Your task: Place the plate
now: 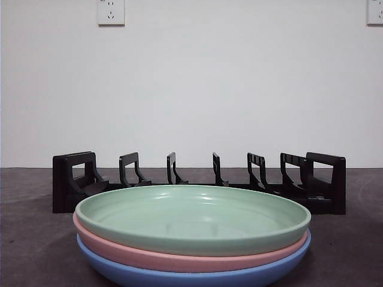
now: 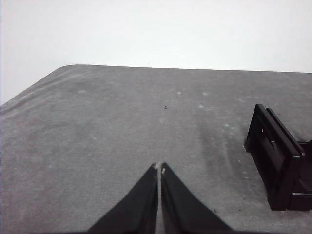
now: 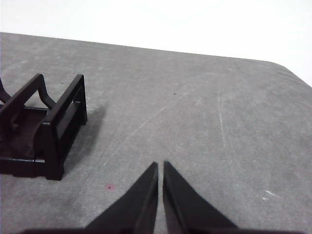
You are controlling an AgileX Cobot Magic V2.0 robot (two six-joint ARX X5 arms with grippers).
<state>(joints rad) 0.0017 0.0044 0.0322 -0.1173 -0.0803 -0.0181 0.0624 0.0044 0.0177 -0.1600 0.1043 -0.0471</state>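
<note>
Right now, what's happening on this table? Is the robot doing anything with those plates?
Nothing is being handled yet. Three plates sit stacked: green plate on top, pink plate under it, blue plate at the bottom. Behind them stands a black dish rack with no plate in it. The left gripper and right gripper wait shut over bare table, one beyond each end of the rack.

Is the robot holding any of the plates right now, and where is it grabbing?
No, nothing is held. The left gripper and right gripper are both shut on nothing above the grey table. The round green plate sits untouched on the stack.
</note>
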